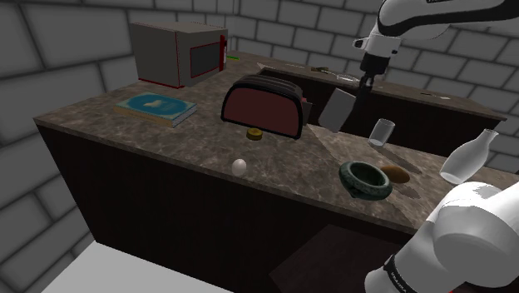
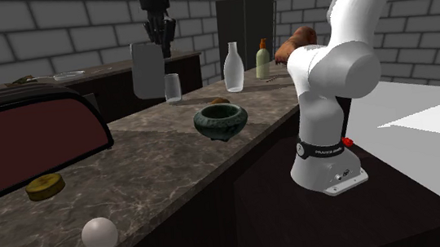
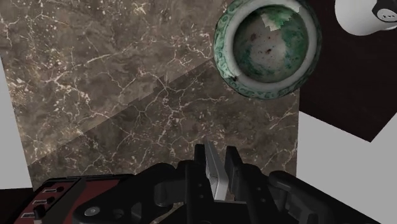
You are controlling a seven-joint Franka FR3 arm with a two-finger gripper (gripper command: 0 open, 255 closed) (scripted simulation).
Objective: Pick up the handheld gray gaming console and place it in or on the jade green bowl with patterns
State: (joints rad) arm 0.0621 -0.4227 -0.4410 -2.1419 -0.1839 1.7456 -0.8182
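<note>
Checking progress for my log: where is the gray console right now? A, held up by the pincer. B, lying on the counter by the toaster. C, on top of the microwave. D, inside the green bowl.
A: the pincer clasps the gray console in the air above the counter, and the green bowl holds nothing.

No words, numbers or brand names can be read anywhere. The nearest thing to writing is a thin line of white lettering on the dark band (image 2: 324, 145) around the foot of the white arm (image 2: 332, 68), seen in the second exterior view. Its characters are too small to make out. In the shoulder view, the teal book (image 1: 155, 106) lying flat on the counter (image 1: 283, 162) has a pale shape on its cover, but no title is legible on it.
</note>
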